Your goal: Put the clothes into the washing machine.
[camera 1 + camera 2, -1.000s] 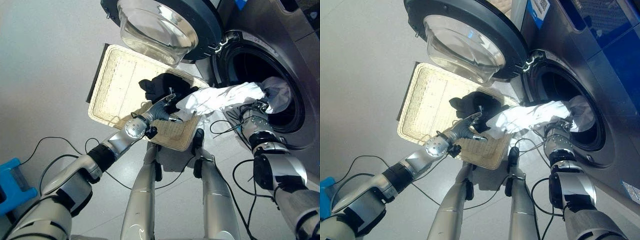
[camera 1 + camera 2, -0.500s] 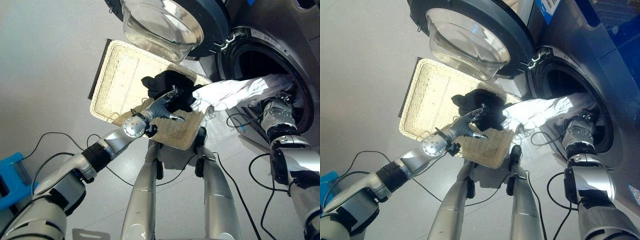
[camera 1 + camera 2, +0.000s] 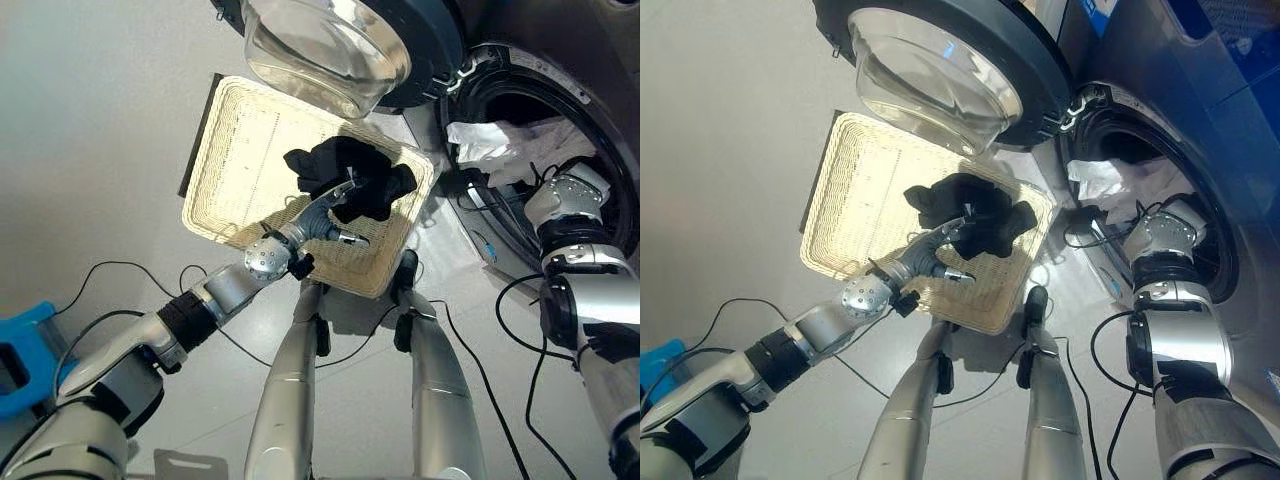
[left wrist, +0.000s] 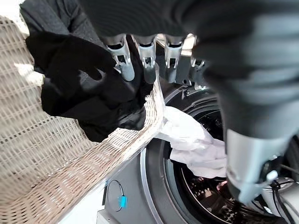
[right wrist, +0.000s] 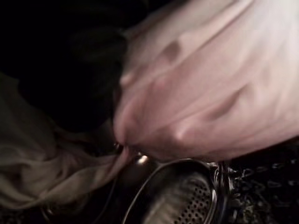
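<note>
The robot is working at the washing machine [image 3: 1240, 180], whose round door [image 3: 340, 50] is standing open above the wicker basket [image 3: 240, 160]. The right arm is reaching into the drum opening; its hand is at the white garment [image 3: 500, 140], with the fingers nearly closed. The white garment is lying mostly inside the opening, with one fold draping over the front rim.

The left hand [image 3: 335, 212] is resting in the basket at the corner nearest the machine, fingers spread at the black garment [image 3: 350, 180] that is bunched there.

Risks, as judgement: the fold over the rim is likely to slide out toward the floor when the right arm withdraws, since cloth may be dragging on the wrist. The left hand has no hold on the black garment.

Count: one washing machine, one basket, one white garment, one black garment visible.
</note>
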Tool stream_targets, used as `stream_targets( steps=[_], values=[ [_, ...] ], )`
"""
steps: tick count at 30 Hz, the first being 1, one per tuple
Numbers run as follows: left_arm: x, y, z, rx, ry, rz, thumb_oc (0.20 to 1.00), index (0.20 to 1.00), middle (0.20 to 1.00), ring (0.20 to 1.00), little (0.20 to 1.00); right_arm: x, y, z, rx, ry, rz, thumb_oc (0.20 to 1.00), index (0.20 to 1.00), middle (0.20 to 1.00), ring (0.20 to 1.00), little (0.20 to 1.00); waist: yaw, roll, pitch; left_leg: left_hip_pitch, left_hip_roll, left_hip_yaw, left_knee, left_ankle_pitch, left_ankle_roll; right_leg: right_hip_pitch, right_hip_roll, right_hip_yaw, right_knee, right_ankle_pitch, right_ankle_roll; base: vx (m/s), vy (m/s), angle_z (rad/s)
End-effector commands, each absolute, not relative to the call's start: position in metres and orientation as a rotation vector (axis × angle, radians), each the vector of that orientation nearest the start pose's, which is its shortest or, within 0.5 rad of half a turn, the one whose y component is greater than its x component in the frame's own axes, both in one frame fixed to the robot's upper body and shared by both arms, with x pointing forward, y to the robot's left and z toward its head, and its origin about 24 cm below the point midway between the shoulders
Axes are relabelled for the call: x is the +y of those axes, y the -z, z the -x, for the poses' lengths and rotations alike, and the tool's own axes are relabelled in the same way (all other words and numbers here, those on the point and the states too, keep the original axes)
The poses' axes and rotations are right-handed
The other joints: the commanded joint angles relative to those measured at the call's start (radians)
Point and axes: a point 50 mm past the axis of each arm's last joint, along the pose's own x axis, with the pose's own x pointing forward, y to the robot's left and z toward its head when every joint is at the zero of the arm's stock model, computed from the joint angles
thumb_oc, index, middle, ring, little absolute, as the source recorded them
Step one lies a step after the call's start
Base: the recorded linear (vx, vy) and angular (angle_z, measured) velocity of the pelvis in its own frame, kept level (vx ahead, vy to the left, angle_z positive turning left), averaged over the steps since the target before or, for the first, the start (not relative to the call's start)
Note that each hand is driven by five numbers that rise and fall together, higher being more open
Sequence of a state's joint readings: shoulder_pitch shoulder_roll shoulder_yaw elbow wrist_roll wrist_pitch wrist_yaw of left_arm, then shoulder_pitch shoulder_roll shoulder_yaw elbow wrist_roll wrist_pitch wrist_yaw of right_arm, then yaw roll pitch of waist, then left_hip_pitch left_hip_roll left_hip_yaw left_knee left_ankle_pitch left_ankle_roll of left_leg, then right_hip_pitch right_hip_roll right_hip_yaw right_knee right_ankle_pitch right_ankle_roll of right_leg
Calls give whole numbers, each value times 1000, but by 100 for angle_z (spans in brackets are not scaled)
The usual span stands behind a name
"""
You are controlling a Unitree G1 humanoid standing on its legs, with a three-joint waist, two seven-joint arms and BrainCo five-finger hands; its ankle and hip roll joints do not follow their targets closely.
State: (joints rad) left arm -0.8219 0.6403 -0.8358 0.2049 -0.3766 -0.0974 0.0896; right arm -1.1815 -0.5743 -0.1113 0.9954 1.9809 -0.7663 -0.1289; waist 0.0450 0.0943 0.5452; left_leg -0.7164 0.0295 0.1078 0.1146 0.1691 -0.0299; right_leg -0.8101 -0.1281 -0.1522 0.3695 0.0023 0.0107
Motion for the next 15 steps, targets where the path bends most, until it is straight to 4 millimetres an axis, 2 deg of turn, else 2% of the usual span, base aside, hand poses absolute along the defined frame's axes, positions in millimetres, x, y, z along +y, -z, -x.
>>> stream_targets(
  steps=[1,4,5,9,10,14,15],
  values=[
    [67,-173,-317,-460,664,-448,1000,1000,1000,1000,1000,-363,-302,-324,-1275,592,-1549,200,200,200,200,200,-23,51,-25,-5,-93,14,91,-110,2,31,-8,-98,-46,90,90,0,0,0],
    [67,-173,-317,-460,664,-448,1000,1000,1000,1000,1000,-363,-302,-324,-1275,592,-1549,200,200,200,200,200,-23,51,-25,-5,-93,14,91,-110,2,31,-8,-98,-46,90,90,0,0,0],
    [67,-175,-315,-467,661,-439,1000,1000,1000,1000,1000,-358,-304,-332,-1214,504,-1508,200,200,200,200,200,-23,50,-25,-7,-93,14,97,-112,2,28,-9,-97,-42,88,88,0,0,0],
    [67,-175,-315,-467,661,-439,1000,1000,1000,1000,1000,-358,-304,-332,-1214,504,-1508,200,200,200,200,200,-23,50,-25,-7,-93,14,97,-112,2,28,-9,-97,-42,88,88,2,-4,-2],
    [70,-178,-316,-489,648,-432,1000,1000,1000,1000,1000,-348,-302,-336,-1217,460,-1519,1000,1000,1000,1000,1000,-22,50,-25,-5,-94,13,96,-112,2,30,-10,-97,-41,85,89,6,-16,-6],
    [70,-178,-316,-489,648,-432,1000,1000,1000,1000,1000,-348,-302,-336,-1217,460,-1519,1000,1000,1000,1000,1000,-22,50,-25,-5,-94,13,96,-112,2,30,-10,-97,-41,85,89,2,-4,-2],
    [67,-180,-320,-488,646,-437,1000,1000,1000,1000,1000,-347,-286,-347,-1073,534,-1554,1000,1000,1000,1000,1000,-20,51,-25,-3,-91,15,95,-112,1,32,-15,-105,-39,84,89,0,0,0]
  ],
)
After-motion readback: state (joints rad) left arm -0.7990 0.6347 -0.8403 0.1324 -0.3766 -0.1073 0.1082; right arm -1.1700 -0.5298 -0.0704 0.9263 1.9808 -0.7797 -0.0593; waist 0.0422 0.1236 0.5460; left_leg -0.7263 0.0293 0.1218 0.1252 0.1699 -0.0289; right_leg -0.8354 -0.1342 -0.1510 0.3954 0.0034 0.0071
